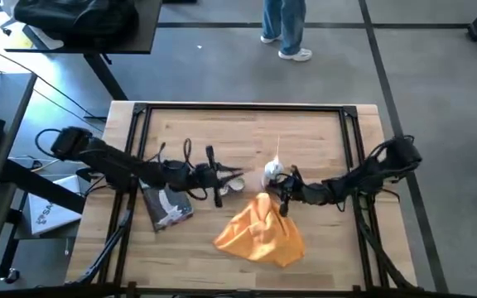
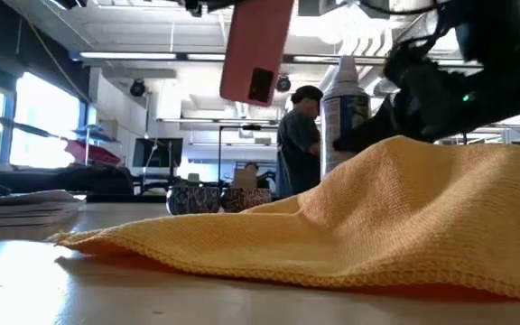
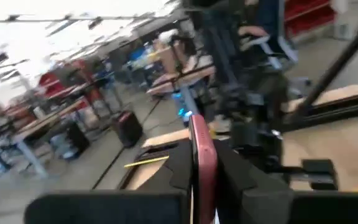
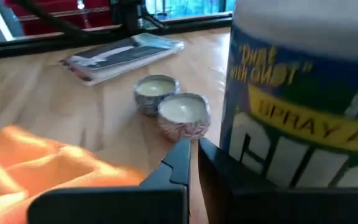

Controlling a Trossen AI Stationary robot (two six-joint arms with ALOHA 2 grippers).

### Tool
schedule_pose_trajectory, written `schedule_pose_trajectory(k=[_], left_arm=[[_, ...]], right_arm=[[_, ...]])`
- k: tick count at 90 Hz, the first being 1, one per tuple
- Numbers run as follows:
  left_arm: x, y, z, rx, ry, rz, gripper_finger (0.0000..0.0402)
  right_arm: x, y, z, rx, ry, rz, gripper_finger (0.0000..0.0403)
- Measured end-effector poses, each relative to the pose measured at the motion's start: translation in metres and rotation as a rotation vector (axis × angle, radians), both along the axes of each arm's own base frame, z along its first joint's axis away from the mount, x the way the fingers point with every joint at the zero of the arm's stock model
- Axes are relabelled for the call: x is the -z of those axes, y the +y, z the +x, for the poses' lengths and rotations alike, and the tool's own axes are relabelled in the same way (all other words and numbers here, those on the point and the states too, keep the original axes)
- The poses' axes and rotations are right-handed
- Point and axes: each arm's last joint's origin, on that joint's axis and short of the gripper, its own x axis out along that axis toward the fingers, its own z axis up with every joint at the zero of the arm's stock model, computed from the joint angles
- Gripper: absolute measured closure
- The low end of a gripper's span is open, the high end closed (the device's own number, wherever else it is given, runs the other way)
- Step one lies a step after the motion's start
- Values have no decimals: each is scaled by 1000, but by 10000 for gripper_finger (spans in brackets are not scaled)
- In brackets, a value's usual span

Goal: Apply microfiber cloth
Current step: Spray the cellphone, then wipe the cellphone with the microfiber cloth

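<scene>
High view: cloth [image 1: 261,233] lies crumpled on the table [image 1: 222,132] near the front edge, right of centre, its far corner under the right gripper [image 1: 285,197].

Handling judgement: the cloth reads as light, soft and limp, not fragile; it should bunch and drape when lifted, so a pinch on a raised fold or a free corner ought to hold better than a flat press. The right gripper hangs over the far corner, fingers nearly closed with only a slit between them and nothing gripped, a spray can [image 4: 303,106] just beside it and two tins [image 4: 184,114] beyond. The left gripper [image 3: 201,165], raised above mid-table, is clamped on a pink phone [image 2: 255,50]. A flat packet [image 1: 166,205] lies toward the left edge.
</scene>
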Motion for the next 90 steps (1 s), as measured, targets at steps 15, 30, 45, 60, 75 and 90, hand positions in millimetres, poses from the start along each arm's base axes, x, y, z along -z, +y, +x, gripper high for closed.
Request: schedule_pose_trajectory(k=[15,30,45,60,75,90], left_arm=[[-5,7,-8,-9,22,-69,390],[15,8,-4,-8,165,-112,390],[12,5,-1,59,127,-89,390],[14,3,-1,120,152,-67,390],[17,3,-1,133,179,-78,390],[17,3,0,117,151,-131,390]], right_arm=[[9,-28,3,151,43,-49,403],[7,-50,5,214,79,-146,403],[2,-51,4,91,109,-116,398],[-1,-45,-3,-63,189,53,345],[-23,-30,-1,-262,188,231,261],[-34,-2,3,-435,197,188,190]])
